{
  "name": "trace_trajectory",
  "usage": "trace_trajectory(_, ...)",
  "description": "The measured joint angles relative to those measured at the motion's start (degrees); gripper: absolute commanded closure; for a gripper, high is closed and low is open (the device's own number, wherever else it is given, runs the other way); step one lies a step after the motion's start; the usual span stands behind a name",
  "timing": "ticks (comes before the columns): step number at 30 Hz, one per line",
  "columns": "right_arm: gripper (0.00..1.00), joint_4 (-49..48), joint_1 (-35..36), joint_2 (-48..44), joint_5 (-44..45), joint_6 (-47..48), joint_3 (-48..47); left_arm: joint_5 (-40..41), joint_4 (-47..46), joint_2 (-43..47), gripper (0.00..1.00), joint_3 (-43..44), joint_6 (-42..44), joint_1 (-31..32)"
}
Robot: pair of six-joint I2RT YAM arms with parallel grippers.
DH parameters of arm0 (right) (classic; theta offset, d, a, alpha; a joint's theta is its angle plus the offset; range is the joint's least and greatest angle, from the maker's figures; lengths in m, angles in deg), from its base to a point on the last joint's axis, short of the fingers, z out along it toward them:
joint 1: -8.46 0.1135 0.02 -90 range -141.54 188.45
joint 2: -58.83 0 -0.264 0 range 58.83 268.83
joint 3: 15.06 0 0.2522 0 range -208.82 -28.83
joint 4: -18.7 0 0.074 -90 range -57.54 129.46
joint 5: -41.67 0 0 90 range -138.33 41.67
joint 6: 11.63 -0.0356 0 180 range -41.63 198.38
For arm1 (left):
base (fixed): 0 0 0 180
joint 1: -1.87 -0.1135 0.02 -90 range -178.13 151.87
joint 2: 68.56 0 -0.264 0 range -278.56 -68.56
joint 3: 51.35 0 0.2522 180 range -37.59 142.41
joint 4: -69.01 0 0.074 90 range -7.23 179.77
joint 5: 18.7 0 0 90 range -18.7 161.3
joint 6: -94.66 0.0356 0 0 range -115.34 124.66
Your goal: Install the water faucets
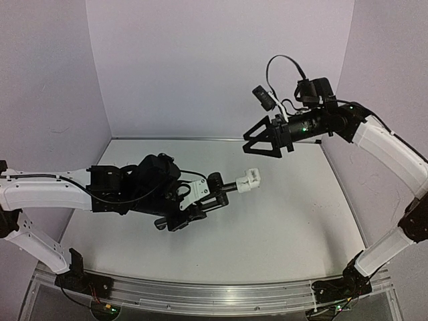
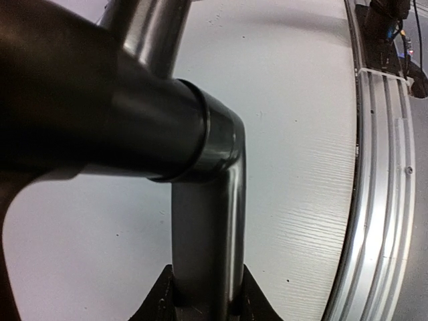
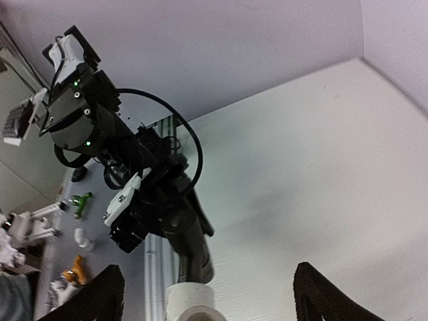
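My left gripper (image 1: 200, 204) is shut on the black pipe with two bends and holds it above the table, pointing right. The white stubby fitting (image 1: 249, 179) sits on the pipe's far end. In the left wrist view the pipe (image 2: 207, 241) rises from between the jaws and bends left, filling the frame. My right gripper (image 1: 257, 138) is open and empty, up in the air above and right of the fitting. In the right wrist view the fitting (image 3: 192, 304) shows at the bottom between the spread fingertips (image 3: 93, 297), with the pipe (image 3: 190, 251) behind it.
The white table (image 1: 281, 227) has a metal rail (image 1: 214, 294) along its near edge. Walls close in the back and both sides. Off the table's edge, small toys (image 3: 79, 204) lie on a lower surface in the right wrist view.
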Motion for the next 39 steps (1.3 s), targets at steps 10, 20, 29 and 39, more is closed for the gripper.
trace_trajectory(10, 0.02, -0.7, -0.2, -9.4, 6.6, 32.0, 0.0, -16.6, 4.2, -0.9, 1.0, 2.2, -10.6, -5.8)
trace_trajectory(20, 0.02, 0.8, 1.2, -17.3, 9.6, 66.1, 10.8, -34.1, 5.4, -1.2, 1.0, 5.5, -17.6, -8.3)
trace_trajectory(29, 0.2, 2.4, 4.3, -20.0, 10.4, 86.0, 18.3, -46.4, 6.5, -4.2, 1.0, 8.2, -19.7, -8.4)
trace_trajectory(39, 0.35, 2.7, 6.3, -19.2, 10.4, 91.3, 19.1, -52.1, 8.4, -8.1, 1.0, 10.3, -19.8, -8.5)
